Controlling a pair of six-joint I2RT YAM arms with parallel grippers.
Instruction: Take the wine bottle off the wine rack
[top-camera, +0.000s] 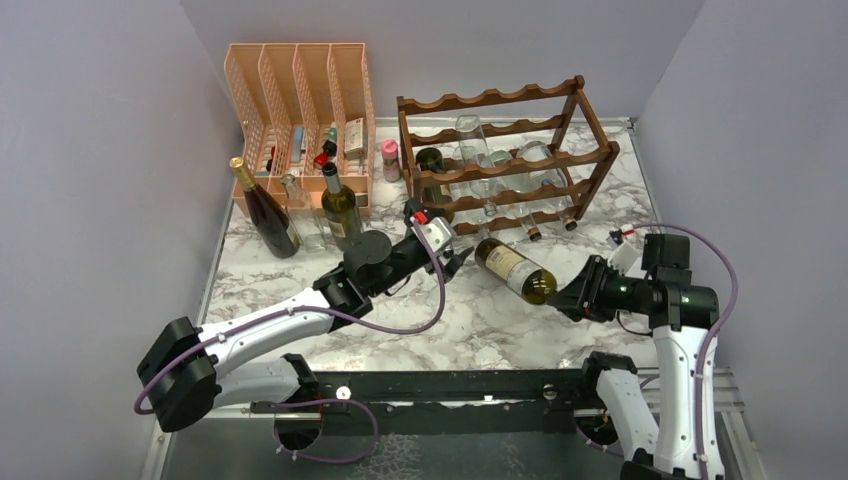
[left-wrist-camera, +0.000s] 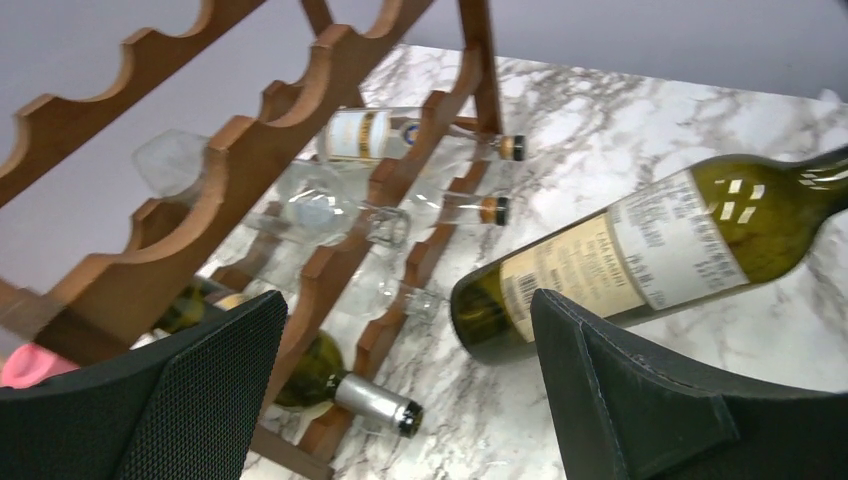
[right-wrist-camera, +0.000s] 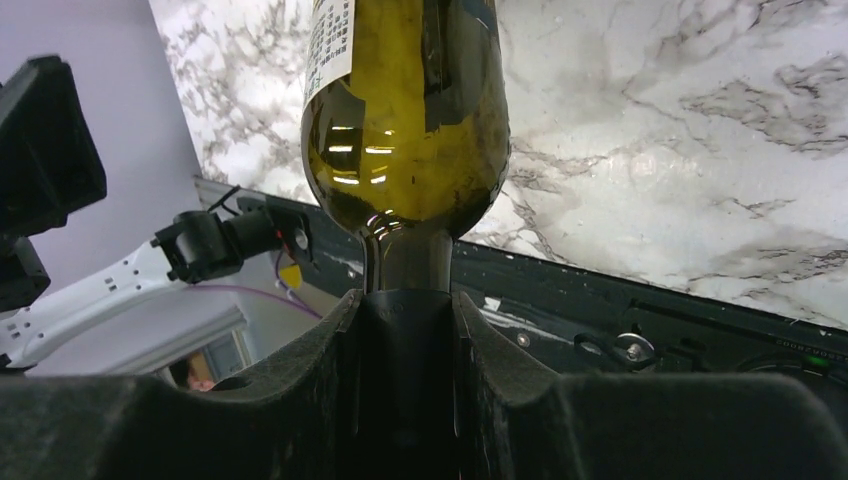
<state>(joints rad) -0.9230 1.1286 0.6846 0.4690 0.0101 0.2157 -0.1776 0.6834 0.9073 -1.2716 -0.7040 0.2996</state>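
Wine bottle (top-camera: 515, 270) off the wine rack (top-camera: 500, 160), gripped at its neck by the right gripper (right-wrist-camera: 405, 310).
The bottle lies tilted, nearly level, just in front of the rack's lowest rail, base toward the rack and neck away from it; the right gripper is clamped on the neck at the end farthest from the rack; the left gripper (top-camera: 462, 255) has its jaws spread wide and holds nothing, just in front of the rack's left post, beside the bottle's base without touching it; other bottles (left-wrist-camera: 310, 370) lie in the rack's tiers.
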